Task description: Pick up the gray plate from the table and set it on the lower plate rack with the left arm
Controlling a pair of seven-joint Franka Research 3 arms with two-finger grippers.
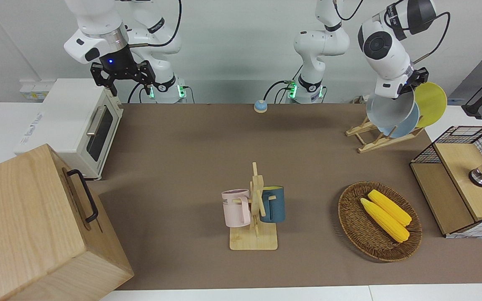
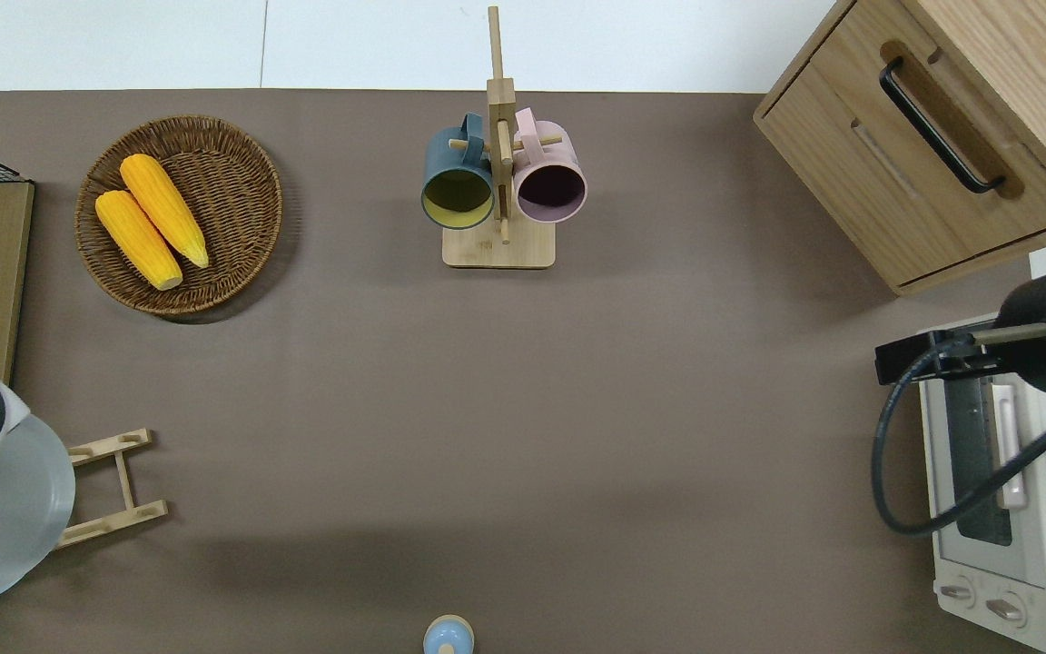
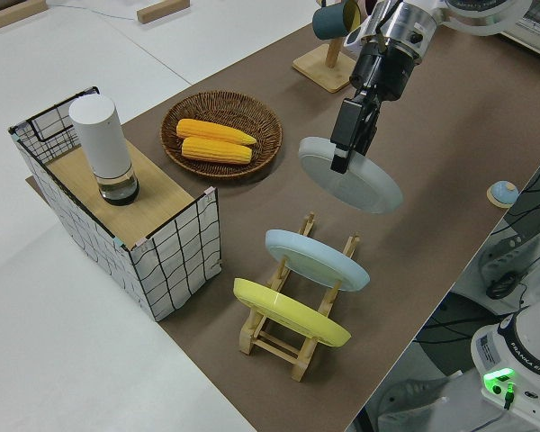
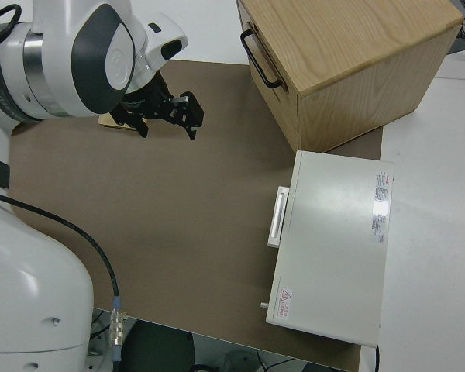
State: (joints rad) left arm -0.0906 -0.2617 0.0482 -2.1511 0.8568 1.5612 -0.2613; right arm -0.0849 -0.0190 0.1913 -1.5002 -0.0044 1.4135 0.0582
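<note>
Overhead, brown tabletop (image 1: 182, 159), white wall (image 1: 232, 42), left gripper (image 3: 346, 148) jaws gripping gray plate (image 3: 364, 184), right arm parked.

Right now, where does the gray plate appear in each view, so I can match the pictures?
Front view: gray plate, held in the air by the left pincer, over the plate rack.
Overhead view: plate partly hidden under the left arm, beside the rack.
Left side view: plate hanging above the rack.
Right side view: not visible.
Shared landmark: the rack.
</note>
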